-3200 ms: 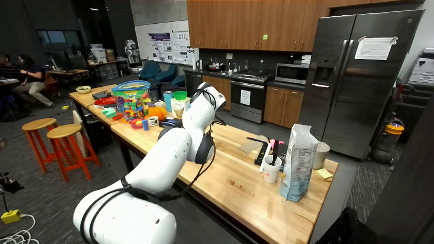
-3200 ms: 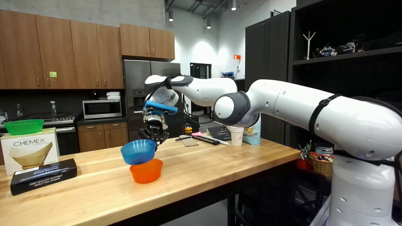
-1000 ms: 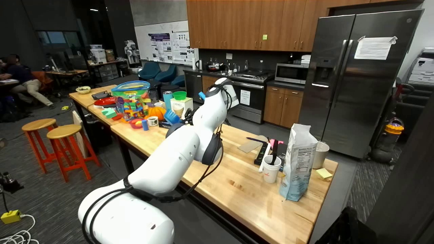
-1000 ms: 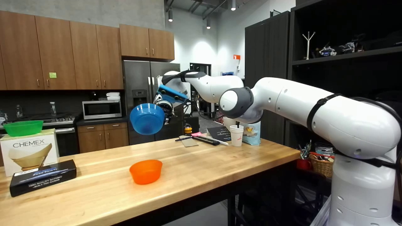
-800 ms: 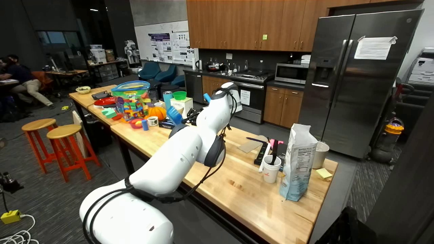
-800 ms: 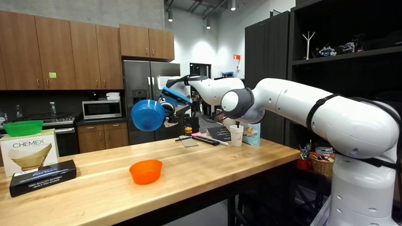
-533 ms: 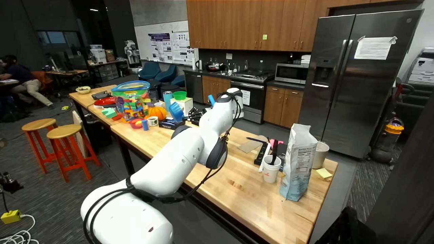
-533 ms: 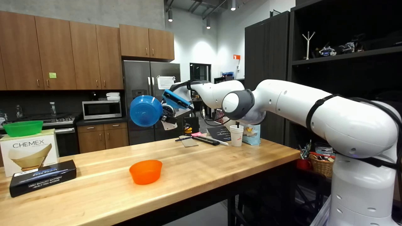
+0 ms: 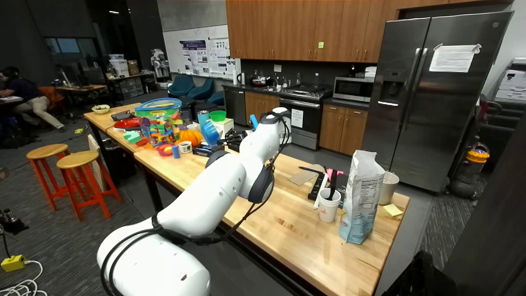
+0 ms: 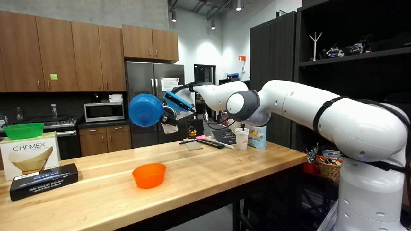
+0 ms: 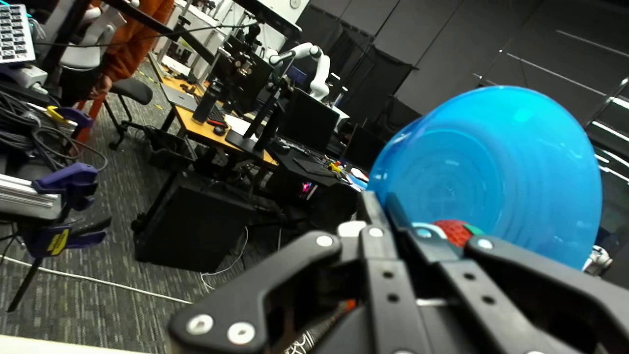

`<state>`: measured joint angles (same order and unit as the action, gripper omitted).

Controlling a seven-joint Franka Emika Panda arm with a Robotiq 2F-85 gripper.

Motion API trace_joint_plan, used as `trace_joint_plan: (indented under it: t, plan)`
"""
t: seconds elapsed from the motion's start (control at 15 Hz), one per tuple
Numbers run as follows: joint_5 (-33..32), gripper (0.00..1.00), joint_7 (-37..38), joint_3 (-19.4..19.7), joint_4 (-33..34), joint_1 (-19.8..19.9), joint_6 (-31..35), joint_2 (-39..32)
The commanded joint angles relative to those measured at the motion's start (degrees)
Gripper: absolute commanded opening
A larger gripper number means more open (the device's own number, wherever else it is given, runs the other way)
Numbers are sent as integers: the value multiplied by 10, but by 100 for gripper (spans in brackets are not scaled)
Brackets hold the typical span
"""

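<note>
Butcher-block tabletop (image 10: 199, 166), pale, below the pincer (image 11: 382, 204); wood-fronted cabinets (image 10: 57, 57), microwave (image 10: 104, 111) and dark steel refrigerator (image 10: 141, 77) beyond it. Pincer: jaws together, clamped on the rim of one blue plastic bowl (image 10: 145, 110), one jaw outside its wall, one inside. Blue plastic bowl: translucent, at the pincer's tips, up in the air, apart from the tabletop, tipped on its side with its hollow toward the wrist camera. Red textured piece (image 11: 457, 232) with a green patch: one, seen against the bowl's inside just past the pincer's tips, partly hidden by a jaw; kind not certain. Orange plastic bowl (image 10: 149, 175): one, upright on the tabletop, lower than the pincer and well apart from it. Left of the pincer in an exterior view: white CHEMEX carton (image 10: 32, 160), green plastic bowl (image 10: 24, 131) resting on top, black carton (image 10: 44, 181) lying flat just beside. Right of the pincer there: stacked white paper cups (image 10: 241, 141). Left of the pincer in an exterior view: small orange pumpkin (image 9: 191, 137).
</note>
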<state>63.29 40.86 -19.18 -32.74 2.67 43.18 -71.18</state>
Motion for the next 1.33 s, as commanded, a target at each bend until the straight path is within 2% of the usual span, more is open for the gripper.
trace_joint_plan:
  t: [0.0, 0.27, 0.53, 1.07, 1.13, 1.27]
  plan:
    - [4, 1, 7, 20, -12, -18, -29, 41]
    - [13, 1, 30, 26, -30, -25, -42, 66]
    - [15, 1, 30, 15, -80, -1, -18, 89]
    - [89, 1, -96, 3, -237, 50, 51, 147]
    - [113, 1, -114, 36, -253, 39, 38, 160]
    - [112, 1, -128, 56, -284, 31, 12, 183]
